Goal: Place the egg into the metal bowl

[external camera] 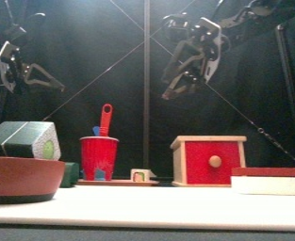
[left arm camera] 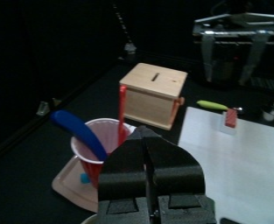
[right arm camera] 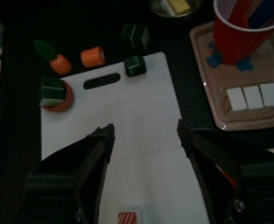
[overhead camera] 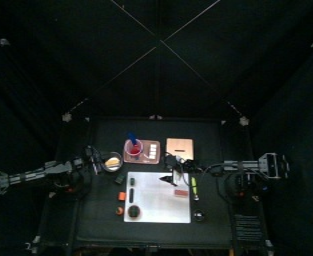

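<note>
The black table (overhead camera: 99,225) is the biggest thing, and a white board (overhead camera: 159,195) lies on it. Behind the board stand a wooden box (left arm camera: 154,87) and a red cup (left arm camera: 98,144). The small metal bowl (overhead camera: 113,162) sits just beside the board's far left corner. A pale yellow oblong thing (right arm camera: 174,5) shows there, maybe the egg already inside, but I cannot tell. An egg is light, smooth and easy to crack, and it rolls, so hold it softly around its middle. The right gripper (right arm camera: 145,136) hangs over the board, jaws wide apart and holding nothing. The left gripper (left arm camera: 149,144) has its jaws together, empty.
</note>
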